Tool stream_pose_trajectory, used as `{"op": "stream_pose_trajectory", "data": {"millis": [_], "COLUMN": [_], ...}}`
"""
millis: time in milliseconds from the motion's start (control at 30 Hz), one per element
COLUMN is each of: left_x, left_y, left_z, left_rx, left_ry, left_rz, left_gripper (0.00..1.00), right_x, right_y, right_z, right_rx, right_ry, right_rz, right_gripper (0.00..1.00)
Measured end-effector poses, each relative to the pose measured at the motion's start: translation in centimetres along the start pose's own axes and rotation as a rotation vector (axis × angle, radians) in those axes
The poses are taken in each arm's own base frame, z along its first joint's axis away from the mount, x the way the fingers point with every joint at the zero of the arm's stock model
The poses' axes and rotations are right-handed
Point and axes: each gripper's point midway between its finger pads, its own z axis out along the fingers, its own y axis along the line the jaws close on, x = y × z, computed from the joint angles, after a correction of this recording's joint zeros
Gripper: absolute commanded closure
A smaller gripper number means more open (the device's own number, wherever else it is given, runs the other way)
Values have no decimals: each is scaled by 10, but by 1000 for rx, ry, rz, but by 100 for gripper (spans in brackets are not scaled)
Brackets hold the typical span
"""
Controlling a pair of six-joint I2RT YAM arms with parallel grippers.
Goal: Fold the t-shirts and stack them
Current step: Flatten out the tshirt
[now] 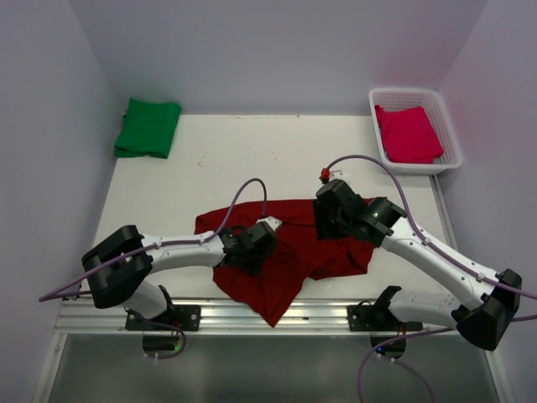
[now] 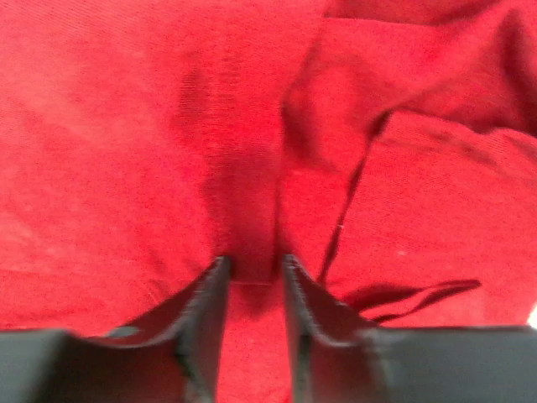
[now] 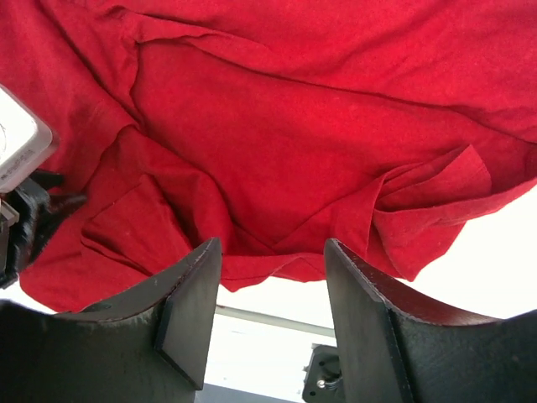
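The dark maroon-red t-shirt [image 1: 289, 256] lies crumpled and spread at the near middle of the table, one corner hanging over the front rail. My left gripper [image 1: 252, 245] presses down on its left part. In the left wrist view the gripper [image 2: 254, 265] stands open by a narrow gap, with red cloth [image 2: 151, 151] under and between the fingers. My right gripper [image 1: 327, 220] hovers over the shirt's right part. Its jaws [image 3: 270, 248] are half open and empty, just short of the shirt's hem [image 3: 277, 269]. The bright green t-shirt [image 1: 148, 128] lies folded at the back left. The pinkish-red t-shirt [image 1: 409, 134] lies in the basket.
A white lattice basket [image 1: 445, 117] stands at the back right corner. Purple cables loop over both arms above the table [image 1: 252, 159]. The metal front rail [image 1: 210, 315] runs along the near edge. Walls close in on the left, back and right.
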Motion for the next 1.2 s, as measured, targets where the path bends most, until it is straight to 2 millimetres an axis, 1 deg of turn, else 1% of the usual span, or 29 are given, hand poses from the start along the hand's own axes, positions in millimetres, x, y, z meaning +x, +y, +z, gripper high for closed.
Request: {"op": "stream_pose_trajectory", "data": {"millis": [33, 67, 167, 267, 433, 500, 567, 633, 700, 767, 833, 933, 1000, 1033, 1100, 1133, 1167, 1200], "left_x": [0, -1, -3, -4, -5, -6, -6, -5, -2, -5, -22, -57, -71, -73, -69, -65, -59, -57], "left_y": [1, 2, 5, 5, 6, 7, 7, 11, 19, 28, 29, 24, 23, 25, 28, 30, 33, 33], "left_z": [1, 1, 3, 3, 3, 2, 1, -1, -8, -22, -42, -77, -91, -94, -91, -88, -83, -82], "left_rx": [-8, -15, -30, -33, -42, -48, -52, -73, -124, -174, -193, -174, -166, -171, -192, -203, -219, -223], "left_ry": [-2, -3, -10, -13, -13, -14, -13, -3, 14, 10, -39, -165, -226, -236, -218, -202, -177, -170], "left_rz": [2, 6, 5, 6, 7, 7, 2, -1, -10, -17, -35, -72, -90, -94, -92, -87, -79, -77], "left_gripper": [77, 86, 96, 96, 91, 92, 96, 98, 99, 97, 95, 94, 96, 97, 99, 100, 100, 100], "right_x": [0, 0, -1, -1, -1, -1, -1, -2, -4, -6, -7, -8, -9, -10, -11, -12, -13, -12], "right_y": [-1, -1, -2, -3, -3, -3, -3, -6, -12, -19, -25, -30, -33, -35, -42, -48, -57, -67], "right_z": [0, 0, 0, 1, 1, 1, 1, 1, 3, 6, 11, 16, 18, 19, 23, 26, 31, 36], "right_rx": [1, 2, 5, 6, 6, 6, 9, 21, 62, 103, 141, 178, 197, 206, 240, 263, 297, 332], "right_ry": [0, 0, 0, 0, 0, 0, -1, -5, -17, -24, -23, -16, -18, -19, -19, -18, -12, -1], "right_rz": [0, -1, 0, -1, -2, -4, -6, -5, -5, -1, -1, -3, -3, -2, 11, 26, 43, 64], "right_gripper": [45, 45, 46, 47, 48, 48, 48, 48, 47, 47, 47, 47, 47, 48, 48, 47, 46, 46]}}
